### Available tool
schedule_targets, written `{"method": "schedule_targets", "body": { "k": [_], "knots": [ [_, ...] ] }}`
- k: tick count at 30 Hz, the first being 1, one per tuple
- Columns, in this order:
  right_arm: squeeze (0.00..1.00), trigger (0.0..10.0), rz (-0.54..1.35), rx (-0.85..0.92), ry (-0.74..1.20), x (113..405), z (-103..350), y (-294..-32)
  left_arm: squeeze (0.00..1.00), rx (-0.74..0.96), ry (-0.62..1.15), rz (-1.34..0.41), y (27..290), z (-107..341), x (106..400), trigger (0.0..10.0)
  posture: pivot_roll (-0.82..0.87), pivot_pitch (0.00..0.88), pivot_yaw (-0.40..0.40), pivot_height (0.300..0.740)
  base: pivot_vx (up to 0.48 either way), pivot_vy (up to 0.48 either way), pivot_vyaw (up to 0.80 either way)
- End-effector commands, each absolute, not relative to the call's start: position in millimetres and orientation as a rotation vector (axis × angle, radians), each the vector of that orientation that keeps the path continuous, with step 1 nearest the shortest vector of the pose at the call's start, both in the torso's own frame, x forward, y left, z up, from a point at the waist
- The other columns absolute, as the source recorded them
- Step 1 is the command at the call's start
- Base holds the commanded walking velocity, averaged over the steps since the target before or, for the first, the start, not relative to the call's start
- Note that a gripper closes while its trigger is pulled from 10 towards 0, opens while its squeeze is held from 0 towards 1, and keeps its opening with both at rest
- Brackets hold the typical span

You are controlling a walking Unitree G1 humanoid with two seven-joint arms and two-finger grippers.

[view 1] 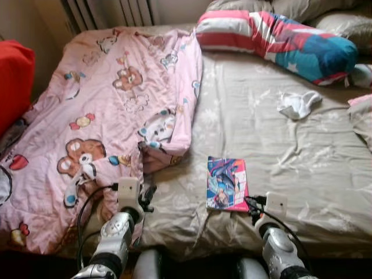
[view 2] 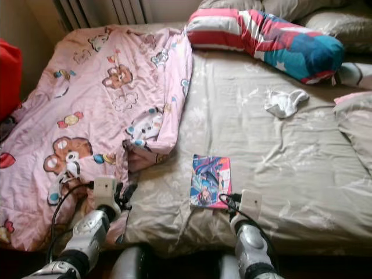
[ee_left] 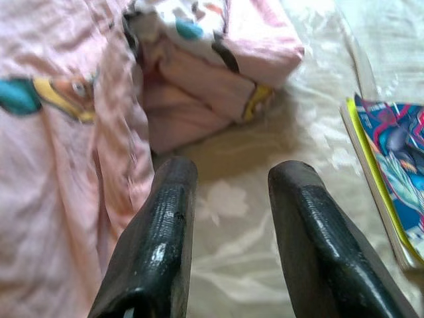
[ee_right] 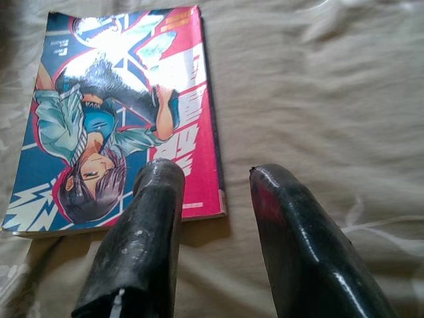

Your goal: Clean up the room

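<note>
While much of the bed lies in plain sight, its far corners run out of frame: a red cushion is cut off at the robot's left edge, and a pale pink cloth is cropped at the right, so what it is cannot be told. Grey pillows at the head of the bed are partly hidden behind a long bolster striped in pink, white and teal. A radiator shows only its lower ribs beyond the bed.

A pink cartoon-print quilt covers the robot's left half of the grey-beige sheet, its near corner folded back in a bunched lump. A small white sock-like garment lies crumpled on the sheet below the bolster, too small to name surely. A manga book, cover up with a blue and pink figure, lies flat near the front edge of the bed, between the two arms.

The left claw hovers low over bare sheet just beside the quilt's folded corner, its fingers parted and grasping nothing. The right claw sits at the book's near corner, released, one finger over the cover's pink edge and the other over the sheet; whether it touches the cover cannot be told.
</note>
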State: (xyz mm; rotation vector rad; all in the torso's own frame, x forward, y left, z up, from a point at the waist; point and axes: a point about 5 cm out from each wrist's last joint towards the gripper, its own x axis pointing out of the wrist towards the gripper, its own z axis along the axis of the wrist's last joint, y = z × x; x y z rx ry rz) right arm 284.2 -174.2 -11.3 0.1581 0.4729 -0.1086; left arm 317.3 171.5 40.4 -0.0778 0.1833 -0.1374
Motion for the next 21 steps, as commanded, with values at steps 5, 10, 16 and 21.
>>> {"method": "schedule_targets", "body": {
  "k": [5, 10, 16, 21],
  "knots": [
    [0.00, 10.0, -0.093, 0.169, 0.452, 283.5, -11.1, -168.7, 0.00, -0.075, 0.150, -0.121, 181.1, 41.9, 311.9, 10.0, 0.02, 0.305, 0.086, 0.612, 0.000, 0.000, 0.00],
    [0.00, 10.0, -0.100, 0.202, 0.446, 287.8, -8.0, -165.1, 0.00, -0.076, 0.098, -0.127, 179.1, 50.9, 312.9, 10.0, 0.04, 0.319, 0.085, 0.612, 0.000, 0.000, 0.00],
    [0.00, 10.0, -0.116, 0.245, 0.412, 294.0, -1.6, -166.2, 0.00, -0.062, 0.059, -0.134, 179.1, 58.7, 310.0, 10.0, 0.08, 0.338, 0.087, 0.612, 0.000, 0.000, 0.00],
    [1.00, 10.0, -0.188, 0.373, 0.362, 301.5, 7.2, -179.5, 0.00, -0.058, 0.029, -0.122, 182.9, 66.5, 307.3, 10.0, 0.10, 0.368, 0.090, 0.612, 0.000, 0.000, 0.00]
  ]
}}
